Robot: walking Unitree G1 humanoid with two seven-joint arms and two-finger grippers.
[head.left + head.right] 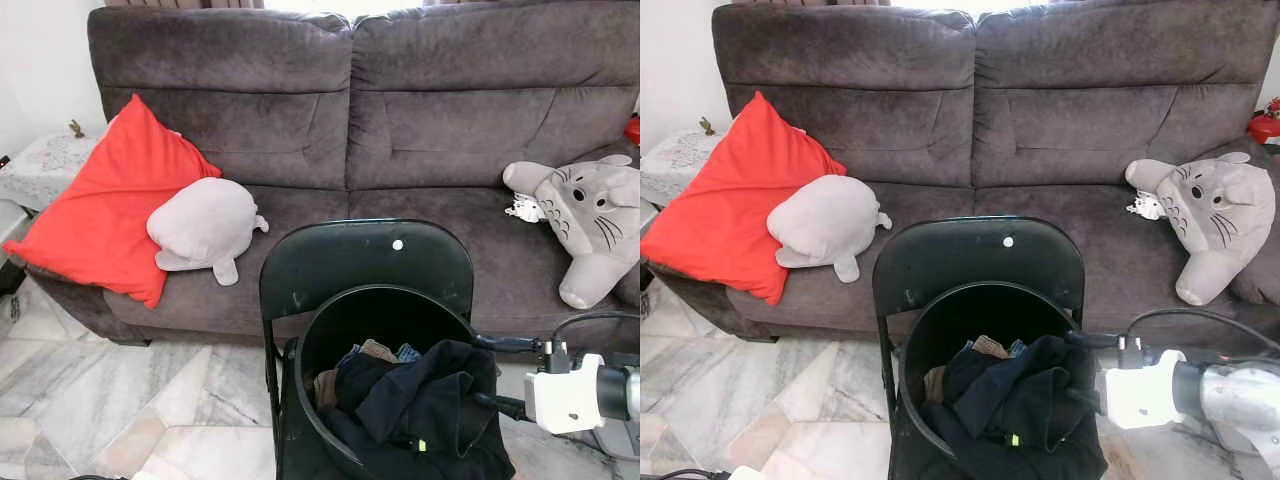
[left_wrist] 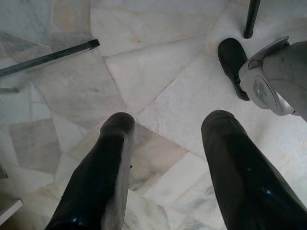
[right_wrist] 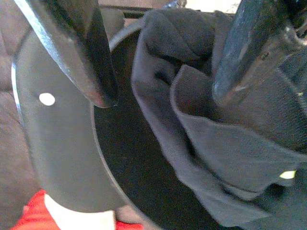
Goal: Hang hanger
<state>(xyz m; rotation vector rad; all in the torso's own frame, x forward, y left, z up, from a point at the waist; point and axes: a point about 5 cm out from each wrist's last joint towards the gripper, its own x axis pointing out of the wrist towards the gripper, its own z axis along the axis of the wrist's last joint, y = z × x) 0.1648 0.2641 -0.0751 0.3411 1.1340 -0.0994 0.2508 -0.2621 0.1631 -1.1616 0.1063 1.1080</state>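
A: Step in hand?
B: Reaching. Right gripper at the rim of the black basket, fingers spread wide, holding nothing; dark garment between and just beyond its tips.
A: The hanger?
B: Can't find it, so no heading or long axis to log. Probably buried under the clothes.
A: Next?
B: Likely locating it before closing. Left gripper hangs open over the floor.

sofa: at the back, across the view
cushion: on the sofa's left end
seal plush: on the seat, just right of the cushion, touching it
cat plush: on the sofa's right end
chair: in front of the sofa, middle
basket: on the chair
clothes: in the basket
right gripper: at the basket's right rim
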